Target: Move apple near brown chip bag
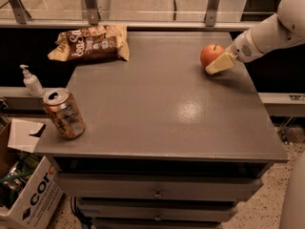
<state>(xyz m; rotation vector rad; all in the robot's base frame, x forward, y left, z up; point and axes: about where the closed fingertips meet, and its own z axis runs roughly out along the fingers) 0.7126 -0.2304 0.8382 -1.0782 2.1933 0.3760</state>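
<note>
The red-orange apple point(210, 54) is at the far right of the grey table point(157, 109). My gripper point(217, 61) reaches in from the right on a white arm and is shut on the apple, with one cream finger point(220, 64) across its front right side. The apple seems to be on the tabletop. The brown chip bag point(90, 44) lies flat at the far left corner of the table, well apart from the apple.
An orange-brown soda can point(64, 114) stands at the table's near left corner. A white pump bottle point(31, 80) stands on a ledge left of the table. A cardboard box point(26, 194) sits on the floor at the lower left. Drawers are below the tabletop.
</note>
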